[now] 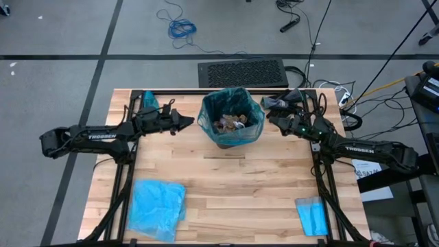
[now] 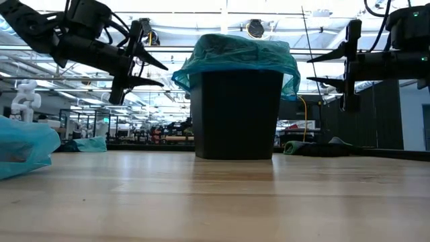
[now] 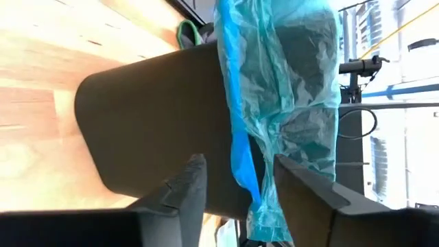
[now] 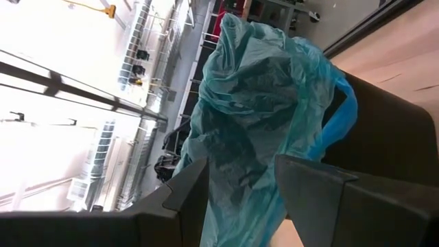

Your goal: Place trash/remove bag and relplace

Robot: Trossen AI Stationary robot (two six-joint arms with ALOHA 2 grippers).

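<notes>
Sky-blue plastic spare bag (image 1: 157,208) unused, crumpled trash (image 1: 231,124) in teal-lined black bin (image 2: 235,114); left gripper (image 1: 186,122) & right gripper (image 1: 274,121) part-open, empty, liner swap pending.

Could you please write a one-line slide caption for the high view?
Left gripper and right gripper, both open, flank the bag-lined bin holding trash.

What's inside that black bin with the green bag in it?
From above, the bin is lined with the teal bag, and small crumpled scraps of trash, brown and pale, lie at the bottom. Whatever sits beneath that top layer is covered and cannot be seen.
</notes>
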